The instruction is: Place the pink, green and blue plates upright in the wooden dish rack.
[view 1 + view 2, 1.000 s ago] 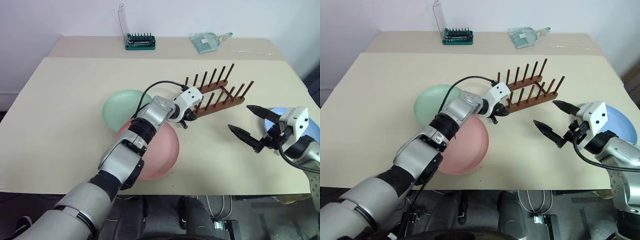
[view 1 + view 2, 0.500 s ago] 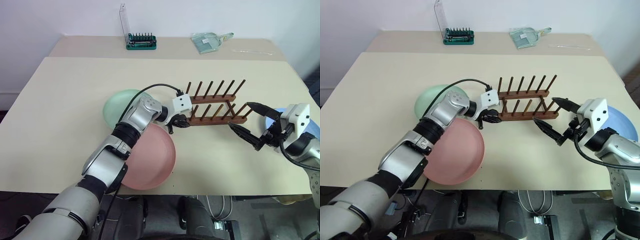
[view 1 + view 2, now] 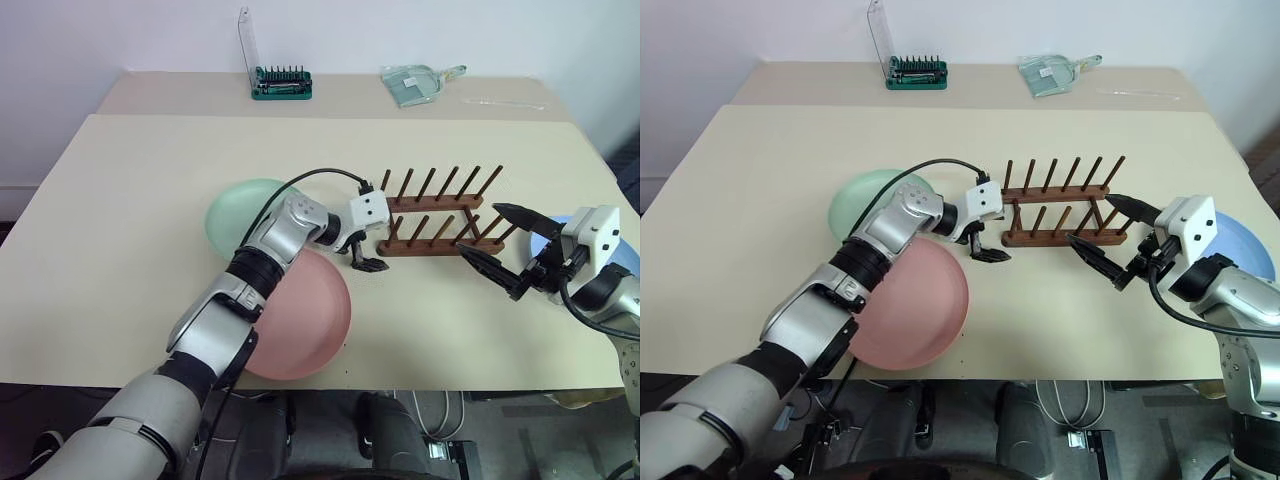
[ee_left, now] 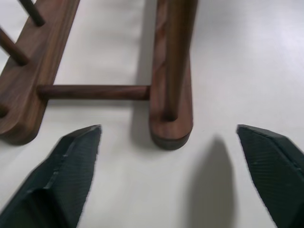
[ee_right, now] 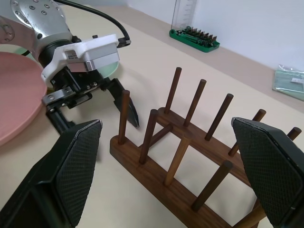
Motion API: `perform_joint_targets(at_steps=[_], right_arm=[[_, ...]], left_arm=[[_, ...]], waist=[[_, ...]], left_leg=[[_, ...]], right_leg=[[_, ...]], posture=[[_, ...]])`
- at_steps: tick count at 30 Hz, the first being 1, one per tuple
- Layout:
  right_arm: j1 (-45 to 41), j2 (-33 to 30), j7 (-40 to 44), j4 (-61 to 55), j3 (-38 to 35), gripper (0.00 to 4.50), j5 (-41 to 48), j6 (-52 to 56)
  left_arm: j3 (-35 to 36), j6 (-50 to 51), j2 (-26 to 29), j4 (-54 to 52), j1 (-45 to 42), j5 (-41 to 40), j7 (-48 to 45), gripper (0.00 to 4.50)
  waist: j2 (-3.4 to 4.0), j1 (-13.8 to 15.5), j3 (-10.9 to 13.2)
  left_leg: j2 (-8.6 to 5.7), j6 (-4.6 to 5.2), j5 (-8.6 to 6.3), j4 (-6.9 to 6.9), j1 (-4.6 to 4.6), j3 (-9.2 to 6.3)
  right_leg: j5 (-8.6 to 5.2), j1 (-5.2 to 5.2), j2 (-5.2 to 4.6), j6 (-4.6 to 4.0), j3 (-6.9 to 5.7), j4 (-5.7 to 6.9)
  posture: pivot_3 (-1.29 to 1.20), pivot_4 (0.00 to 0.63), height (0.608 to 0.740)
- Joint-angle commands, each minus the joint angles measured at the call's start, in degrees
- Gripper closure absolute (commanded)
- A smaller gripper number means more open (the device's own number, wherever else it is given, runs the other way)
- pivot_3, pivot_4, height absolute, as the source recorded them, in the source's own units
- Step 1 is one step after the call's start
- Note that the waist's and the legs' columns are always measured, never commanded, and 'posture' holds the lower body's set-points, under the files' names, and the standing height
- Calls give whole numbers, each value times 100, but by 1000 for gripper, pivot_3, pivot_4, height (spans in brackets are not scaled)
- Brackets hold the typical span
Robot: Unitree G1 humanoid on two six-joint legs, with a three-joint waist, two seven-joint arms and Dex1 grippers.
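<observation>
The wooden dish rack (image 3: 435,215) stands empty mid-table, its rails running left to right. My left gripper (image 3: 366,258) is open just off the rack's left end, with one rail end (image 4: 171,128) between its spread fingers and untouched. Beneath that arm the pink plate (image 3: 300,310) lies flat near the front edge. The green plate (image 3: 240,210) lies flat behind it, partly covered by the arm. My right gripper (image 3: 480,231) hangs open at the rack's right end, holding nothing. The blue plate (image 3: 1245,245) lies flat under the right hand, mostly hidden.
At the back of the table (image 3: 130,200) stand a green bit holder with a raised clear lid (image 3: 281,82) and a clear plastic scoop (image 3: 415,82). The front edge runs close below the pink plate.
The rack swung from a diagonal to lie parallel with the front edge while my left gripper held its left end. That gripper then let go and opened. The right arm stayed put.
</observation>
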Motion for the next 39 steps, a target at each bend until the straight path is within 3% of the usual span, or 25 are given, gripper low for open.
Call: perform_joint_targets(at_steps=[1, 8, 19, 26, 31, 35, 39], right_arm=[[-89, -66, 16, -21, -100, 0, 7, -78], [-152, -40, 66, 55, -42, 0, -17, -108], [-381, -93, 254, 294, 28, 0, -51, -156], [-440, -72, 440, 351, -1, 0, 120, -77], [-544, -75, 468, 464, 42, 0, 79, -114], [-622, -70, 487, 510, 60, 0, 78, -119], [-629, -92, 519, 529, 39, 0, 71, -110]], left_arm=[[262, 488, 172, -390, -167, -144, -85, 37], [456, 1615, 795, -1365, -102, -248, -208, 37], [453, 2458, 2122, -2706, 446, -351, -719, 37], [1161, 3310, 3045, -3461, 505, -1227, -1155, 37], [1374, 2955, 3447, -3092, 248, -1252, -1013, 37], [1920, 3428, 3493, -2830, -276, -2032, -1372, 37], [2114, 3697, 3898, -2492, -650, -2534, -1989, 37]], waist=[[0, -1, 0], [0, 3, 0], [1, -5, 0], [1, -4, 0], [1, -3, 0], [-2, -4, 2], [-1, -35, 1]], left_leg=[[0, 0, 0, 0, 0, 0], [0, 0, 0, 1, 0, 0], [2, -1, 1, 1, 1, 0], [2, -1, 1, 2, 1, -1], [2, -1, 1, 2, 2, -1], [2, -1, 1, 5, -1, -1], [2, -1, 1, 5, -1, 0]], right_leg=[[0, 0, 0, 0, 0, 0], [0, 0, 0, 0, 0, 2], [0, 0, 1, 0, 1, 5], [-1, 0, 1, 0, 1, 6], [-1, 0, 1, 0, 0, 9], [-1, 0, 1, 1, -1, 9], [-2, 0, 1, 3, 0, 10]], posture=[[0, 150, 724], [0, 150, 724], [0, 150, 724], [0, 150, 724], [0, 150, 724], [0, 150, 724], [0, 150, 724]])
